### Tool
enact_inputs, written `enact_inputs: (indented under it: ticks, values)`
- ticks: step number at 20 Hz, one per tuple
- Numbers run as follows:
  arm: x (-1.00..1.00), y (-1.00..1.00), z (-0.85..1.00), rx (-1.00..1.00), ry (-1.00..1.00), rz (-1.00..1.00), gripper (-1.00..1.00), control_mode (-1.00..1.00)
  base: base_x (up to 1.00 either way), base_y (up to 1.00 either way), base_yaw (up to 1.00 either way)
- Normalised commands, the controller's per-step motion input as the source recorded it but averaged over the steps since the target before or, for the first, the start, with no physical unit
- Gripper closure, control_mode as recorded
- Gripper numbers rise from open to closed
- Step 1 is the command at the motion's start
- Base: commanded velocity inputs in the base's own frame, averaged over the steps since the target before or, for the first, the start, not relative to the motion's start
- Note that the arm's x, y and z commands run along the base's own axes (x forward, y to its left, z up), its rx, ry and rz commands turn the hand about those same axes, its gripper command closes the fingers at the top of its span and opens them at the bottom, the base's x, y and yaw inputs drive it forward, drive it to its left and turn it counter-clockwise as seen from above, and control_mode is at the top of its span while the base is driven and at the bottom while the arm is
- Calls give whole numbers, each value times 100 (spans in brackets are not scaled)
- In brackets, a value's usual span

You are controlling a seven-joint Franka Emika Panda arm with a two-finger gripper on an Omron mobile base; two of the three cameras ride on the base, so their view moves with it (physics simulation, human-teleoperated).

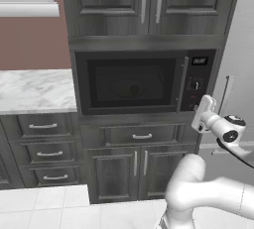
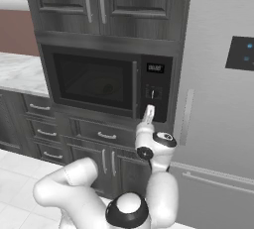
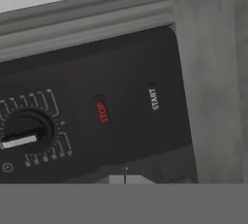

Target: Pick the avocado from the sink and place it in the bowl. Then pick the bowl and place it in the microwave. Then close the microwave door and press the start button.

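The microwave [image 1: 144,57] sits built into dark grey wood cabinets. Its dark, glass-fronted microwave door [image 1: 131,85] [image 2: 92,82] is closed, and a dim round shape shows through the tinted window; I cannot tell whether it is the bowl. My gripper [image 1: 197,108] [image 2: 150,107] is shut on nothing, its tips right at the lower edge of the black control panel [image 1: 197,82] [image 2: 155,89]. In the hand view the gripper [image 3: 125,177] points at the panel below the white START label [image 3: 153,98], with the red STOP label [image 3: 101,112] and a dial [image 3: 24,133] beside it. The avocado and the sink are out of view.
A tall light-grey fridge [image 2: 218,99] stands just right of the microwave column. Grey drawers [image 1: 141,135] and cabinet doors sit under the microwave. A white marble counter [image 1: 34,89] with drawers below runs to the left, and a white tiled floor [image 1: 44,208] lies in front.
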Motion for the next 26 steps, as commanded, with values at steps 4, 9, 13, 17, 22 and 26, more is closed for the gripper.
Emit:
enact_inputs:
  ticks: [4,9,13,17,22,26]
  values:
    - [36,-7,-14,-1,0,0,100,-100,0,0,0]
    - [38,-30,-10,0,0,0,100,-100,0,0,0]
    - [47,-26,-9,0,0,0,100,-100,0,0,0]
    - [51,-4,-18,-1,0,0,100,-100,0,0,0]
    - [30,-2,-32,-1,0,0,100,-100,0,0,0]
    - [4,-23,-39,0,0,0,100,-100,0,0,0]
